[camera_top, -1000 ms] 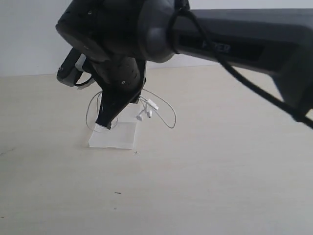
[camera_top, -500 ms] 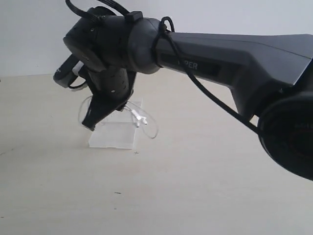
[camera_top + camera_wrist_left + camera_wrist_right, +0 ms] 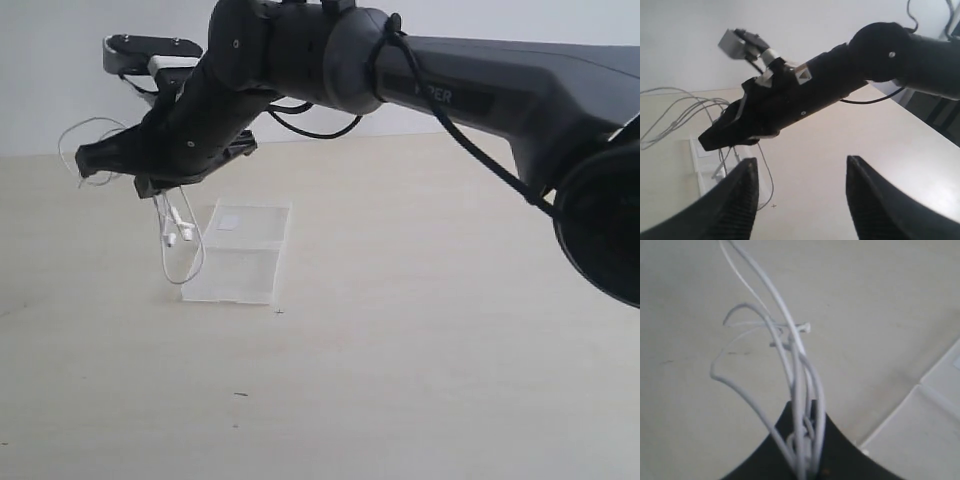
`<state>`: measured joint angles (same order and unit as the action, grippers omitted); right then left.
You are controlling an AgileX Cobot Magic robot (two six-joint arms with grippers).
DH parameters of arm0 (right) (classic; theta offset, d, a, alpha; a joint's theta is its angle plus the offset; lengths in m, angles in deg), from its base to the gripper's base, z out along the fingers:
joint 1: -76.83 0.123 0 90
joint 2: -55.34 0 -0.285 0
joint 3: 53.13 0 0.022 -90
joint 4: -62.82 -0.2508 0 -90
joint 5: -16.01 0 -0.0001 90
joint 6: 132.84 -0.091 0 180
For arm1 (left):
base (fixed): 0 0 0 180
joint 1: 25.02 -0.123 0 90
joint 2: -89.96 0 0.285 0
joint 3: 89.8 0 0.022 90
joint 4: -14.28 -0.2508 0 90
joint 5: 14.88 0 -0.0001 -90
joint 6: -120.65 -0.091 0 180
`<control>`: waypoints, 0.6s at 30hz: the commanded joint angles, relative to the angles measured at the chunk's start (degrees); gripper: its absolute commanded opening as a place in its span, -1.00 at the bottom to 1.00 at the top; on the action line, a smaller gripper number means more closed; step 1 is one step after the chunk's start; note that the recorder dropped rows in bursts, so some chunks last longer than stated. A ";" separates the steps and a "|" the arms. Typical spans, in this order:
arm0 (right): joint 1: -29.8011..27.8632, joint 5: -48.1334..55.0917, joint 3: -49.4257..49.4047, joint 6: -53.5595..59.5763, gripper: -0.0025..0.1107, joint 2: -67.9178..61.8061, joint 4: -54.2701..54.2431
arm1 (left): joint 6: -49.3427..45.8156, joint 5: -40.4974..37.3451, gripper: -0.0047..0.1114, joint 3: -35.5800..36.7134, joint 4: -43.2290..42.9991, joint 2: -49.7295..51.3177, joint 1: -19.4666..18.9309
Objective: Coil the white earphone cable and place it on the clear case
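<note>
The right hand (image 3: 95,162) is pinched shut on a bunch of strands of the white earphone cable (image 3: 188,262), held up in the air. Loose loops fan out past its fingertips, and 2 earbuds (image 3: 178,234) and a long slack loop hang beneath it. The clear case (image 3: 245,262) lies flat on the surface (image 3: 420,380), lower than the hand and off to the side its arm comes from. The dangling loop reaches down by the case's edge, though I can't tell if it touches. The left hand (image 3: 800,167) sits further off, spread open and empty.

To my eye this wire weighs next to nothing and is limp with a little spring, so the loops would sag, swing and pop open if released. The strands look thin and slick. A firm pinch across the gathered bundle seems a safer hold than an earbud
</note>
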<state>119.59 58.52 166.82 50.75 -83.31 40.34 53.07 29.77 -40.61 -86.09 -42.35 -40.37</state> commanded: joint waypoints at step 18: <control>-4.78 -2.11 0.26 7.17 -0.96 -5.09 -5.91 | 0.15 -1.82 -0.02 0.82 0.43 -0.14 -0.04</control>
<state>115.14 56.53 166.82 58.70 -87.32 30.40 53.07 28.67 -40.07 -86.22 -42.35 -40.37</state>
